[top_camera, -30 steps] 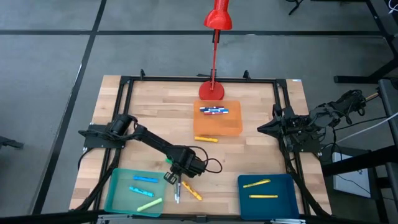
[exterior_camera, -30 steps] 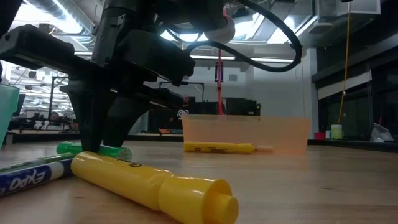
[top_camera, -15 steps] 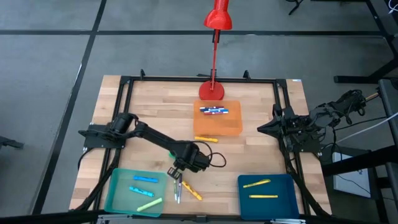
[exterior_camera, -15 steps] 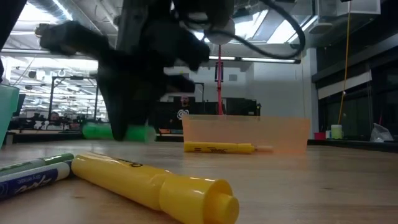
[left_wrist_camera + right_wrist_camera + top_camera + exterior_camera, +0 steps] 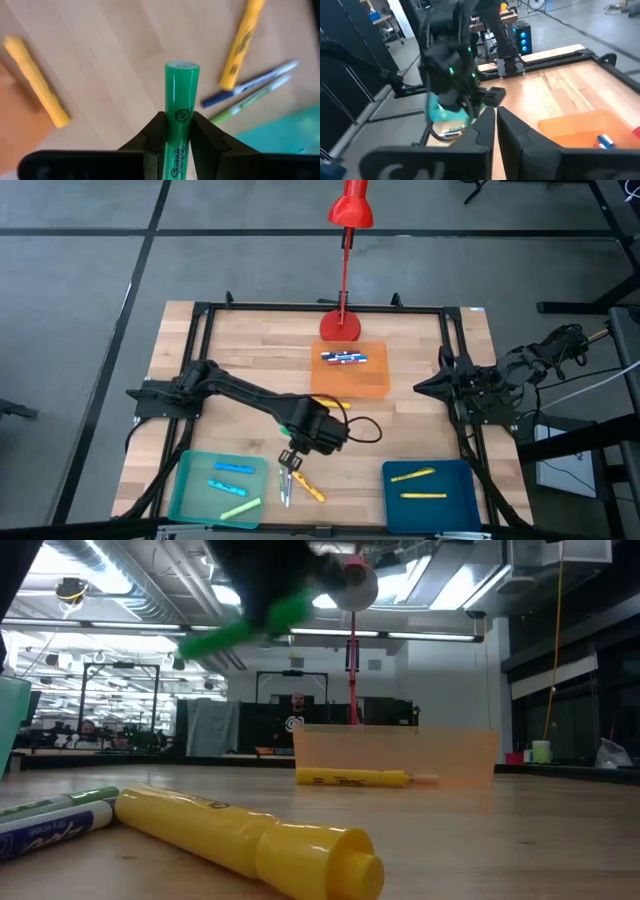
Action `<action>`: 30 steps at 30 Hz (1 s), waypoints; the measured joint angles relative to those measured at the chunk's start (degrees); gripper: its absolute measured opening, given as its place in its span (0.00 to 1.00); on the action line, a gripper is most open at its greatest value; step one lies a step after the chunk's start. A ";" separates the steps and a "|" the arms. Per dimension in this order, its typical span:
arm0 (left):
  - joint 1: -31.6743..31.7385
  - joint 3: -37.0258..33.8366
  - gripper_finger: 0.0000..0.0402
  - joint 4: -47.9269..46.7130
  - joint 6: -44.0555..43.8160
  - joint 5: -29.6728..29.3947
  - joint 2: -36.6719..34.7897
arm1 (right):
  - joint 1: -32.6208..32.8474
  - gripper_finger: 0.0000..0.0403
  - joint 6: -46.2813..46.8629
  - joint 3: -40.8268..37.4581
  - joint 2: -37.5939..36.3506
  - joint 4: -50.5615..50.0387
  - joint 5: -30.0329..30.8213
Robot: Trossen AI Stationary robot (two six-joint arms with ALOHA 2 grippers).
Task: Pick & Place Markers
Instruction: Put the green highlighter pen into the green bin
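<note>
My left gripper point(image 5: 290, 459) hangs above the near middle of the table, shut on a green marker point(image 5: 181, 95), which shows blurred and high in the low view point(image 5: 245, 625). Below it lie an orange-yellow marker point(image 5: 309, 486) and two white-bodied markers point(image 5: 286, 489); these rest flat on the wood, as does the big yellow marker point(image 5: 250, 835). Another yellow marker point(image 5: 332, 404) lies beside the orange tray point(image 5: 349, 380). My right gripper point(image 5: 424, 387) waits shut at the table's right edge point(image 5: 495, 122). My left gripper pinches the green marker's barrel point(image 5: 179, 111) between its two fingers point(image 5: 155, 132). The marker runs lengthwise between the fingers, and its round end point(image 5: 182, 66) sticks out past their tips. It is lifted clear of the table and tilted in the low view.
The orange tray holds blue and red markers point(image 5: 343, 357). A teal tray point(image 5: 190, 502) at the near left holds blue and light green markers; a blue tray point(image 5: 462, 505) at the near right holds two yellow ones. A red lamp point(image 5: 342, 323) stands at the far edge.
My left gripper has risen from the table with the green marker and drifted a little toward the right. The marker, first lying on the wood between the fingers, is now lifted clear and tilted. The other markers have stayed where they lay.
</note>
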 joint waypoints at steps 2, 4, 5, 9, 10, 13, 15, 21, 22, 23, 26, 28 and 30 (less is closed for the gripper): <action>-0.37 2.61 0.14 -0.02 -0.95 1.07 0.00 | 0.00 0.05 -2.88 0.00 0.00 0.00 0.00; -0.79 5.08 0.14 0.01 -2.85 2.01 0.00 | 0.00 0.05 -6.45 0.00 0.00 -0.05 0.00; -0.98 6.04 0.14 0.16 -3.90 2.24 -0.04 | 0.00 0.04 -8.14 0.00 0.00 -0.21 0.01; -1.45 8.70 0.14 0.46 -8.73 2.52 -0.11 | 0.01 0.01 -12.98 0.00 -0.01 -2.29 -0.03; -1.47 9.18 0.14 0.46 -10.06 2.78 -0.11 | 0.00 0.01 -13.98 0.00 -0.03 -3.26 -0.02; -1.59 10.00 0.14 0.47 -13.35 3.07 -0.11 | 0.00 0.02 -15.22 0.00 -0.15 -6.54 -0.04; -1.89 10.38 0.14 0.44 -15.00 3.79 -0.11 | 0.00 0.04 -15.21 0.00 -0.15 -8.66 -0.02; -3.20 10.59 0.14 0.46 -18.25 5.55 -0.11 | 0.00 0.04 -15.06 0.00 -0.17 -11.39 -0.57; -3.37 10.60 0.14 0.46 -18.68 5.69 -0.11 | 0.02 0.04 -15.05 0.00 -0.17 -11.44 -0.59; -3.55 10.61 0.14 0.46 -19.18 5.76 -0.11 | 0.01 0.03 -15.05 0.00 -0.17 -11.58 -0.59; -4.02 10.59 0.14 0.46 -20.56 5.78 -0.11 | 0.00 0.02 -15.10 0.00 -0.17 -11.58 -0.59; -4.27 10.61 0.14 0.46 -20.90 5.88 -0.11 | 0.01 0.01 -15.12 0.00 -0.17 -11.57 -0.59; -4.48 10.61 0.14 0.43 -21.03 5.97 -0.11 | 0.00 0.01 -15.10 0.00 -0.17 -11.56 -0.59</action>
